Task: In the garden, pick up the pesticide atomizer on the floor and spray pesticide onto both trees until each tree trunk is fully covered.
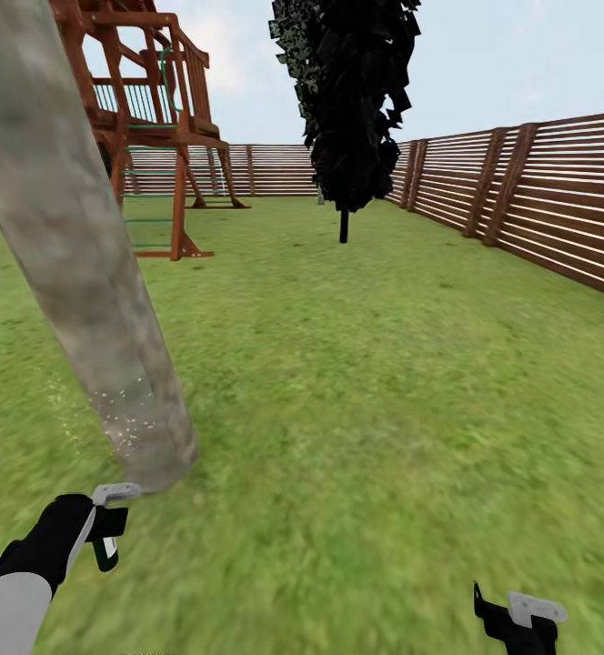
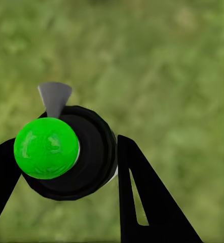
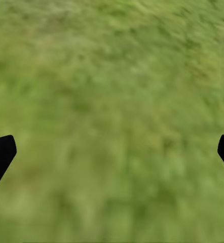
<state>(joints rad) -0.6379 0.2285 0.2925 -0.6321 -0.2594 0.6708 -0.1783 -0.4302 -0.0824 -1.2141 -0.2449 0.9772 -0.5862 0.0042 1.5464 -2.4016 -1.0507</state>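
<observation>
A thick mottled grey-brown tree trunk (image 1: 84, 264) rises from the grass at the left of the head view, with small white specks (image 1: 125, 409) scattered near its flared base. Just in front of that base, my left gripper (image 1: 106, 532) is shut on the pesticide atomizer (image 2: 86, 162). The atomizer has a black body, a bright green round cap (image 2: 46, 148) and a grey nozzle (image 1: 115, 494) that points toward the trunk. Low at the right, my right gripper (image 1: 511, 619) hangs open over bare grass, its fingertips (image 3: 0, 152) far apart. The tree's crown is out of view.
A thin-stemmed black-green conifer (image 1: 352, 100) stands mid-lawn ahead. A red-brown wooden play tower (image 1: 152, 118) is behind the trunk at the back left. The slatted wooden fence (image 1: 538, 191) runs along the right and the back. Open grass (image 1: 384, 382) stretches ahead and to the right.
</observation>
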